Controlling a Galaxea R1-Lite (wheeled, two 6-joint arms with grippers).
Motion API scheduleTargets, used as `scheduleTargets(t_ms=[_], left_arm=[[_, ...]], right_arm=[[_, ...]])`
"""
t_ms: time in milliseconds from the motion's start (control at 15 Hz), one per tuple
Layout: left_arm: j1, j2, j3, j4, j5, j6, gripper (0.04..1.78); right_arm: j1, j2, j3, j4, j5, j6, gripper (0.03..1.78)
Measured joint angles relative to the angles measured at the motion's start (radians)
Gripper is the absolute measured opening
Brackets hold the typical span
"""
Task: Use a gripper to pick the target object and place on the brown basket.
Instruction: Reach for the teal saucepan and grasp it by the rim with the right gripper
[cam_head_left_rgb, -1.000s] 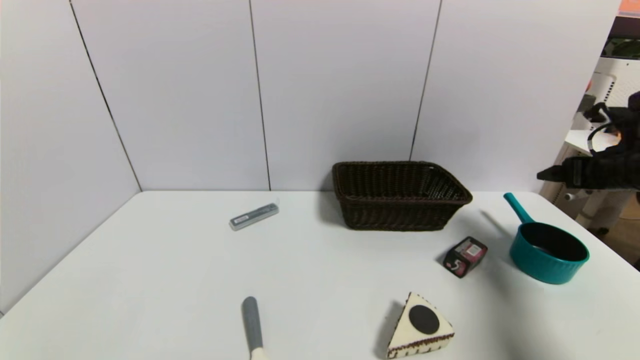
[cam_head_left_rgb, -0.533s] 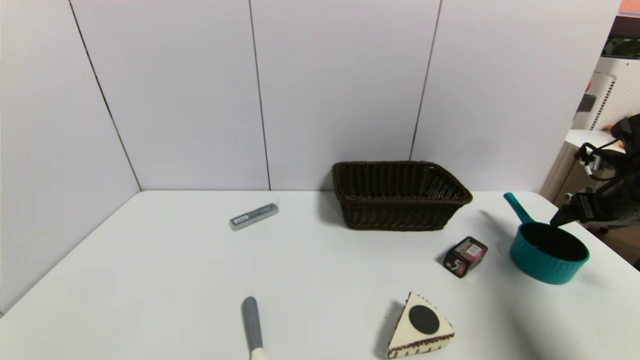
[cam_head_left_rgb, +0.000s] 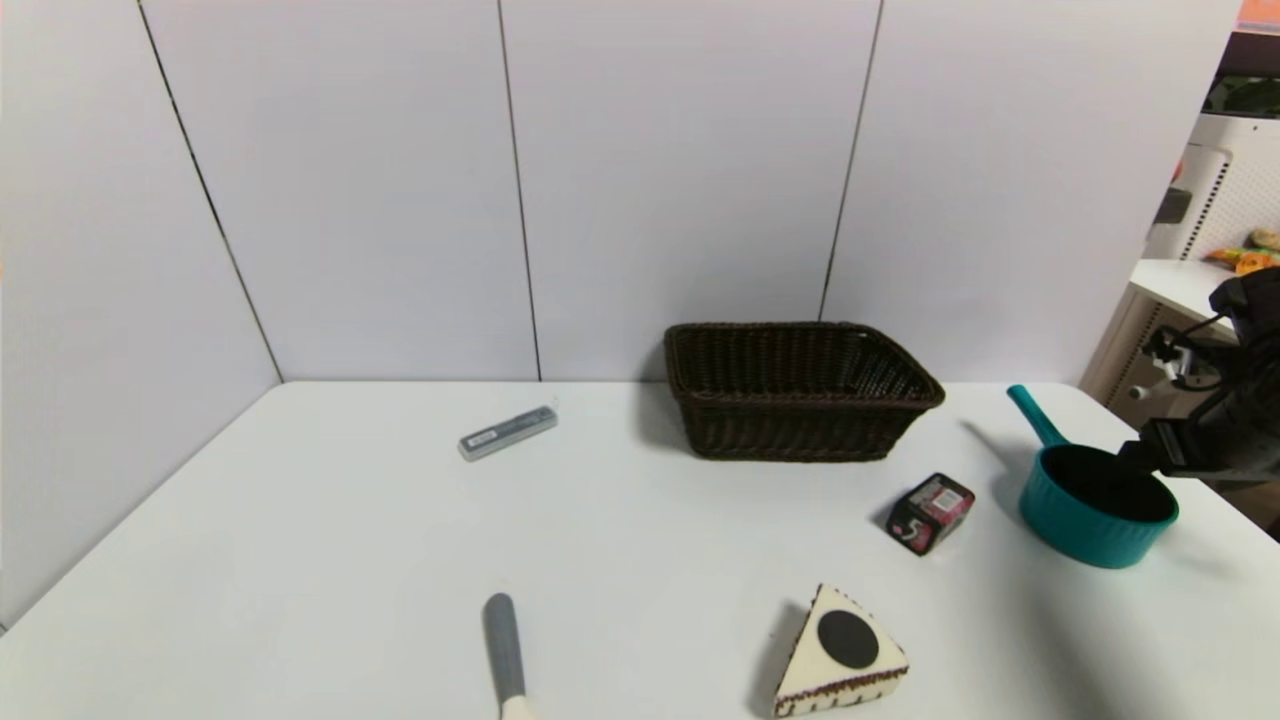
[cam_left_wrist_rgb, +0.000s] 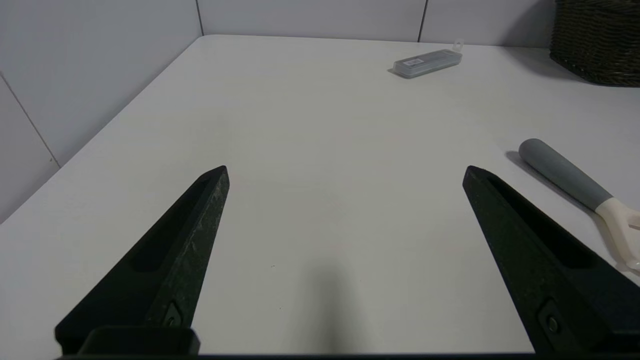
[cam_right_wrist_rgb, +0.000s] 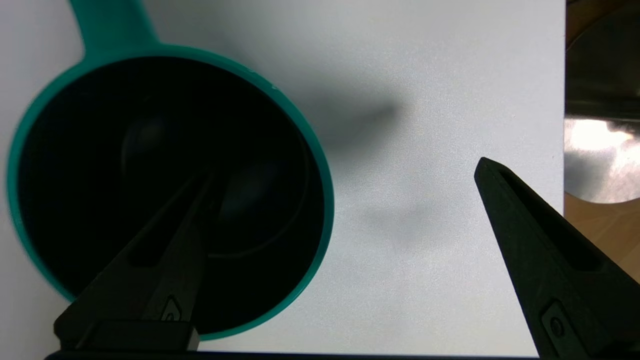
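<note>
The teal saucepan (cam_head_left_rgb: 1095, 505) stands upright at the table's right side, its handle pointing toward the back wall. The brown wicker basket (cam_head_left_rgb: 800, 390) stands at the back middle, empty. My right gripper (cam_right_wrist_rgb: 345, 170) is open above the pan's right rim (cam_right_wrist_rgb: 320, 200): one finger (cam_right_wrist_rgb: 165, 240) hangs over the dark inside, the other (cam_right_wrist_rgb: 530, 220) over bare table outside it. In the head view this gripper (cam_head_left_rgb: 1140, 460) reaches in from the right edge. My left gripper (cam_left_wrist_rgb: 345, 170) is open and empty, low over the table's front left.
A black-and-pink cube box (cam_head_left_rgb: 930, 513) lies between basket and pan. A white triangular block with a black dot (cam_head_left_rgb: 838, 655) sits at the front. A grey-handled tool (cam_head_left_rgb: 505, 650) lies front centre, a grey flat case (cam_head_left_rgb: 507, 432) back left. The table's right edge (cam_right_wrist_rgb: 564, 100) is close to the pan.
My right gripper has come down from high beyond the table's right edge to the pan's right rim. The pan and the other things have not moved.
</note>
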Motion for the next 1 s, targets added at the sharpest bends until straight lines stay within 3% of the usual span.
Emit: scheduleTargets(t_ms=[267,800,867,1000], left_arm=[[0.000,0.000,0.000,0.000,0.000,0.000,1.69],[0.000,0.000,0.000,0.000,0.000,0.000,1.69],[0.000,0.000,0.000,0.000,0.000,0.000,1.69],[-0.001,0.000,0.000,0.000,0.000,0.000,1.69]], right_arm=[[-0.009,0.039,0.006,0.003,0.000,-0.002,1.70],[-0.002,0.040,0.035,0.006,0.005,-0.010,0.62],[-0.001,0.037,0.040,0.003,0.010,-0.007,0.06],[-0.001,0.029,0.051,0.004,0.006,-0.010,0.14]])
